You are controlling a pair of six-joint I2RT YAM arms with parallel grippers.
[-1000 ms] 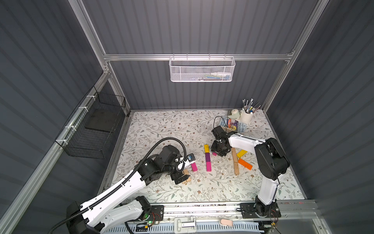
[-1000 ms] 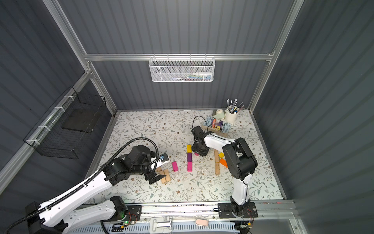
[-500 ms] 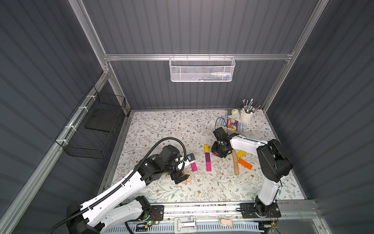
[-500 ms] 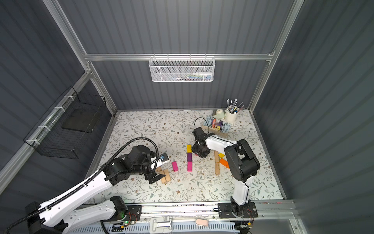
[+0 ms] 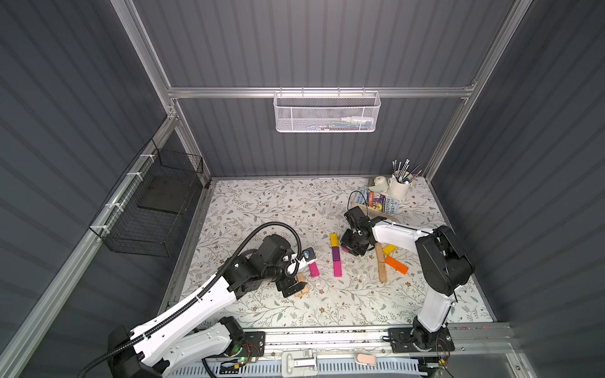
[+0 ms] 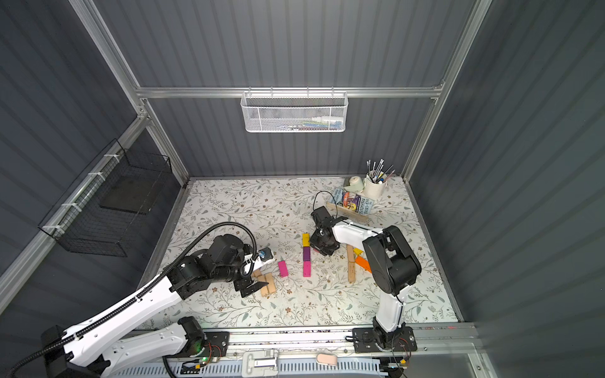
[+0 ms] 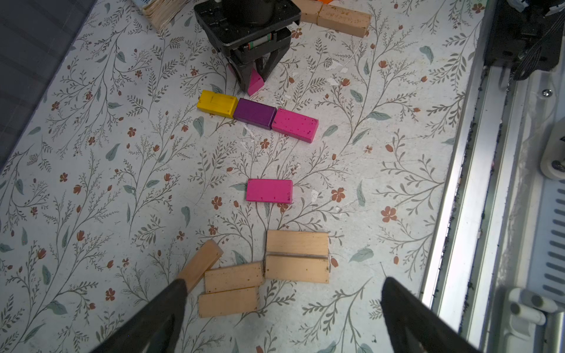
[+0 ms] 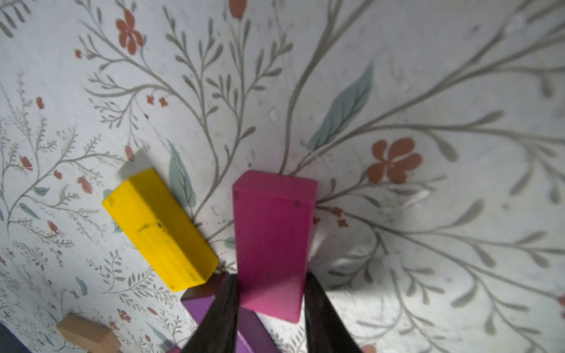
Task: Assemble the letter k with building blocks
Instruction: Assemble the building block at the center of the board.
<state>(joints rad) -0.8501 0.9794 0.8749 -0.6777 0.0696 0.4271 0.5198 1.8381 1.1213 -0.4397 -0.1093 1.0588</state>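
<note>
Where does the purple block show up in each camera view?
In a top view: purple block, middle of the three-block coloured row.
In a top view: same place.
Left wrist: middle of that row.
Right wrist: partly hidden behind a finger of the right pincer.
Shared landmark: yellow block touching its end.

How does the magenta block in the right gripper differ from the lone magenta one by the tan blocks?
The gripped magenta block is pinched in the right gripper, tilted, beside the coloured row; the lone magenta block lies flat, untouched, apart from that row. Same colour and shape.
</note>
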